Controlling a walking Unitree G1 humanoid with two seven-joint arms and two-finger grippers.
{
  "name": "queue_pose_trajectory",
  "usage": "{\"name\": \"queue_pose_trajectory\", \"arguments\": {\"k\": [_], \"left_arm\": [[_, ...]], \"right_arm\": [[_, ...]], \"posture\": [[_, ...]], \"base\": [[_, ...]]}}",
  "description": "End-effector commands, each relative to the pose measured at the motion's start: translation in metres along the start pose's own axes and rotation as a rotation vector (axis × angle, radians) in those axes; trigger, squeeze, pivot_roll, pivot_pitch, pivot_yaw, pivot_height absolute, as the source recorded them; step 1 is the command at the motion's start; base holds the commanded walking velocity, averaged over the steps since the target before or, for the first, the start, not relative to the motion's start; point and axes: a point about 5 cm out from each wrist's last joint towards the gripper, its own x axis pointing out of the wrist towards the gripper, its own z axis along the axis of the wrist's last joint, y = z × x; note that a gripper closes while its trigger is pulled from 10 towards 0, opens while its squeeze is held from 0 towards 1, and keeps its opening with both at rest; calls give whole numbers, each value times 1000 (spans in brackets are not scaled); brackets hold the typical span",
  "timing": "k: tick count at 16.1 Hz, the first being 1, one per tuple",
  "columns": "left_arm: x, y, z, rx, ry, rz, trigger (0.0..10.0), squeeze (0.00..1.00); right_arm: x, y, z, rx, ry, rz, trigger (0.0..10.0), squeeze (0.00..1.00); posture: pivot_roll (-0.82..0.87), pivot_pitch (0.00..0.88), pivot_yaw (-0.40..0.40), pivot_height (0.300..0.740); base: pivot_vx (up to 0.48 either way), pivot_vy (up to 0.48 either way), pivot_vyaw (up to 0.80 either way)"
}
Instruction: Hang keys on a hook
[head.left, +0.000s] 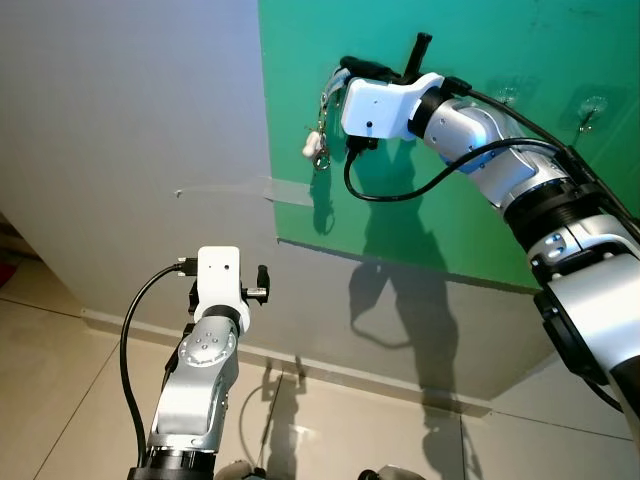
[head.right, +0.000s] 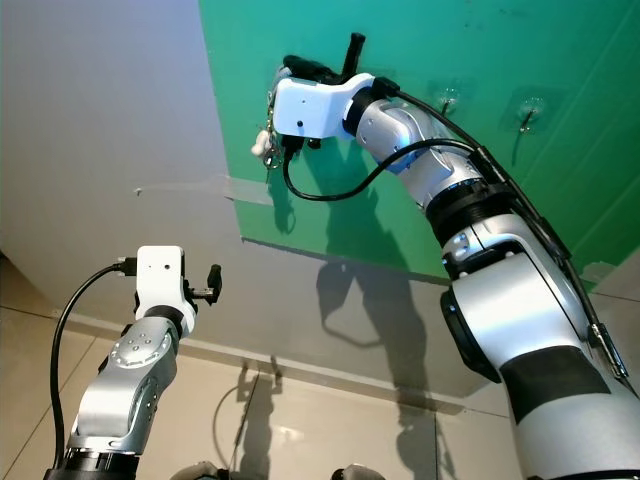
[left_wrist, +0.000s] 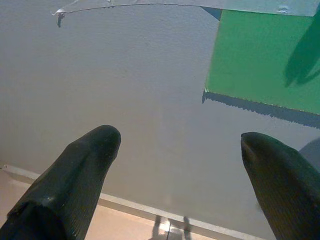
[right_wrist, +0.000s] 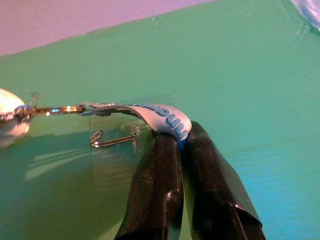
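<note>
Pinches a pale blue strap (right_wrist: 167, 120) tight between the pressed-together black fingers of the right end effector (right_wrist: 180, 137), high against the green board (head.left: 450, 200). Dangles the keys (head.left: 320, 140) and a small white charm (head.left: 311, 148) below that strap, near the board's left edge, just beside a thin wire hook (right_wrist: 112, 140). Cannot tell whether any ring or loop sits over the hook yet; looks apart from it in the right wrist view.

Could drop the whole bunch to the floor on letting go before a loop is over the wire tip. Could slide the strap off sideways, given a short, shallow hook. Could tug or bend the hook, or peel its clear pad off the board, by pressing in or pulling down too hard. Could swing the keys against the board and knock the loop loose.

Leaves the left end effector (left_wrist: 180, 145) spread wide, held low, facing the grey wall (head.left: 130, 120), idle.

Soft, flexible strap with raised darker blue lettering, curling over the fingertips. Shiny metal rings and keys, hard and loose, free to swing. Smooth, rounded charm. Springy bent wire for the hook. Flat, matte board; dull painted wall with a strip of clear tape (head.left: 290, 190).
</note>
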Motion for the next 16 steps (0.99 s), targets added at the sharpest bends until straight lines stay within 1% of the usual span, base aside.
{"name": "queue_pose_trajectory", "arguments": {"k": [1, 2, 4, 5, 6, 8, 16], "left_arm": [[-3, 2, 2, 1, -11, 14, 10000, 0], [-3, 2, 2, 2, -10, 15, 10000, 0], [-3, 3, 2, 5, -10, 15, 10000, 0], [-3, 2, 3, 6, -11, 14, 10000, 0], [-2, 2, 3, 7, -11, 13, 10000, 0], [-2, 2, 3, 8, -11, 11, 10000, 0], [-2, 2, 3, 8, -11, 11, 10000, 0]], "right_arm": [[1, -14, 0, 13, 11, -43, 0, 8], [1, -17, -4, 82, 37, -66, 0, 8], [1, -21, -7, 152, 51, -89, 0, 12], [2, -25, -7, 232, 56, -108, 0, 12], [2, -29, -7, 276, 59, -133, 0, 16], [2, -31, -10, 322, 69, -152, 0, 16], [2, -31, -10, 322, 69, -152, 0, 16]], "posture": [[-47, 0, -34, 740], [-47, 0, -30, 740], [-49, 0, -26, 740], [-49, 0, -26, 740], [-51, 0, -24, 740], [-51, 0, -24, 740], [-51, 0, -24, 740]], "base": [[0, 0, 0], [0, 0, 0], [0, 0, 0], [0, 0, 0], [0, 0, 0], [0, 0, 0], [0, 0, 0]]}}
